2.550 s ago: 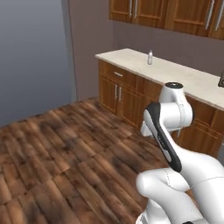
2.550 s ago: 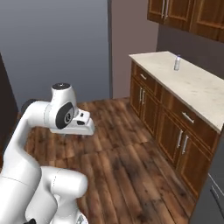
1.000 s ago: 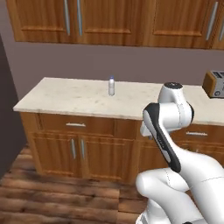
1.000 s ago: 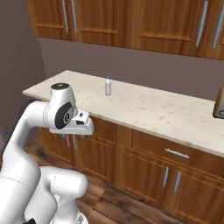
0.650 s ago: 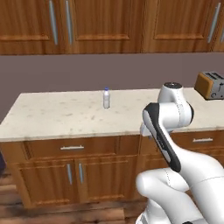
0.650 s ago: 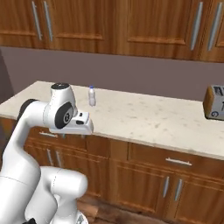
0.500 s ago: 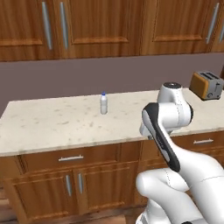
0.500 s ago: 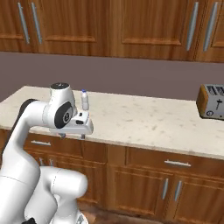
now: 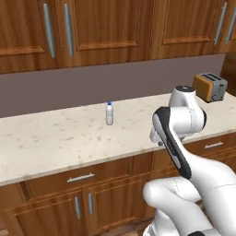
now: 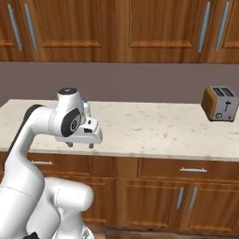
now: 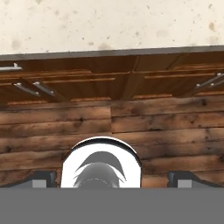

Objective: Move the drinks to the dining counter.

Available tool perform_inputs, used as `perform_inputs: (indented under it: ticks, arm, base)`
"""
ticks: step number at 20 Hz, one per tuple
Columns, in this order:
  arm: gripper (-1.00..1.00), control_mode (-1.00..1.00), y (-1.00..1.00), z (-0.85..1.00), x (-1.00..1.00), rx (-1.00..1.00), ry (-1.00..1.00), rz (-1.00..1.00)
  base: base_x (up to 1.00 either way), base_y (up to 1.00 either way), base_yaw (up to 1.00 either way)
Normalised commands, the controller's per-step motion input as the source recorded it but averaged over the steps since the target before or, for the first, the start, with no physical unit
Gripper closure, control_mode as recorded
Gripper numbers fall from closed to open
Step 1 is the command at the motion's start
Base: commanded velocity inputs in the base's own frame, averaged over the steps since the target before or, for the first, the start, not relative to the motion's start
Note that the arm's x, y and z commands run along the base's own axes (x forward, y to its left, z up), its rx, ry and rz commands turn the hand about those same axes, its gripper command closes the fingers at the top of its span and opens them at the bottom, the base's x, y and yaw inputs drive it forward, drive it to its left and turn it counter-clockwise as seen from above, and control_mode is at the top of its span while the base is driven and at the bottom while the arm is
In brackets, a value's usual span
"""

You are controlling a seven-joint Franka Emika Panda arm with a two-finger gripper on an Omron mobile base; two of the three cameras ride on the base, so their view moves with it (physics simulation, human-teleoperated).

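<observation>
One of the drinks, a small clear water bottle [image 9: 109,114] with a blue cap, stands upright on the stone counter [image 9: 55,138] near the back wall. In the right base view the arm's upper joint covers most of the bottle [image 10: 86,104], leaving its cap and one side showing. My gripper [image 10: 80,145] hangs in front of the counter's edge, short of the bottle and lower than it. Its fingertips [image 11: 41,177] stand far apart in the hand view, open with nothing between them, over the wooden floor. The dining counter is out of view.
A toaster [image 9: 209,86] sits at the counter's right end [image 10: 220,103]. Wooden drawers and doors [image 10: 186,196] run below the top, and wall cabinets [image 9: 106,27] hang above it. The hand view looks down on the floor planks [image 11: 131,122] and the drawer fronts.
The whole picture has swung round, so the camera has moved. The counter now lies square ahead and closer. The arm keeps the same folded pose and the gripper stays open.
</observation>
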Motion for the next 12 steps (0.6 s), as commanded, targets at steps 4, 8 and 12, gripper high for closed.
perform_inputs:
  ticks: [4, 8, 12]
  arm:
    - [-1.00, 1.00, 0.00, 0.00, 0.00, 0.00, 0.00, 0.00]
    - [-1.00, 1.00, 0.00, 0.00, 0.00, 0.00, 0.00, 0.00]
    - [-1.00, 1.00, 0.00, 0.00, 0.00, 0.00, 0.00, 0.00]
  base:
    - [0.24, 0.50, 0.06]
    - [0.35, 0.04, 0.19]
    - [0.43, 0.00, 0.23]
